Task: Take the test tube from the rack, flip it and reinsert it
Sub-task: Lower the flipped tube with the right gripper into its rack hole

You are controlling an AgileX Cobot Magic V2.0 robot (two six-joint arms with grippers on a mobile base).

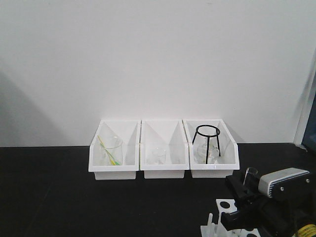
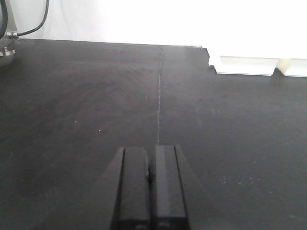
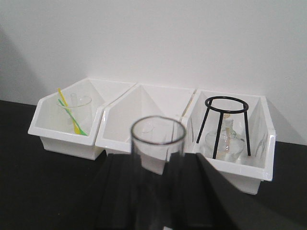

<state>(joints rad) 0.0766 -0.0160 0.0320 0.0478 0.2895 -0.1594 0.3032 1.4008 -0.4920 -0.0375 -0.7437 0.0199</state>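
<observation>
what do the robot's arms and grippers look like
The left gripper has flat, matte black, rectangular fingers with sloped outer sides. The right gripper is the same black. From the front, the right arm is black, carrying a grey-and-white camera housing and a yellow label.

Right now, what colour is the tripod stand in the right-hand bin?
Black; the tripod stand shows best in the right wrist view.
</observation>
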